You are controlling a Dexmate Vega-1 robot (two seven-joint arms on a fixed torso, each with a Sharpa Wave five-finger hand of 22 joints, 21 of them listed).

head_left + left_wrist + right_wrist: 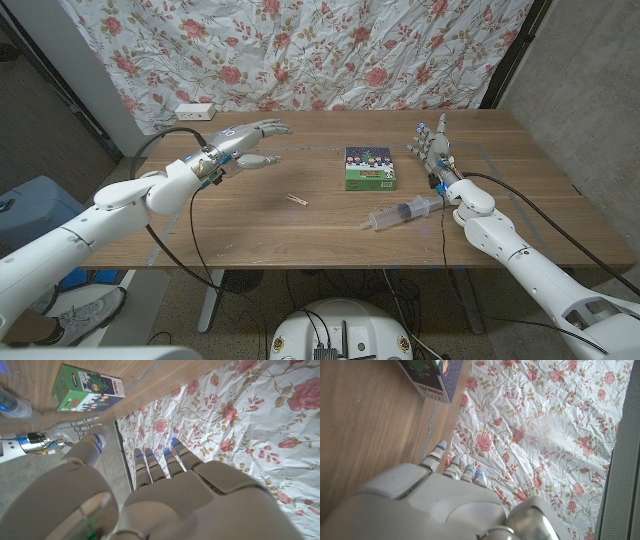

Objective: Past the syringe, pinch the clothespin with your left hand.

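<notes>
One open, empty left hand (248, 145) near the table's far left should descend toward the mid-table clothespin (297, 200), fingertips straddling its tail.

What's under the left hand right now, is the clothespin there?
No. Under the raised left hand the head view shows bare wooden table. The clothespin lies apart, nearer the table's front, left of the syringe.

The left hand (243, 143) hangs above the surface at ten o'clock, fingers (270, 127) stretched out and apart, holding nothing. The right hand (434, 150) stands at two o'clock, fingers pointing away, empty.
</notes>
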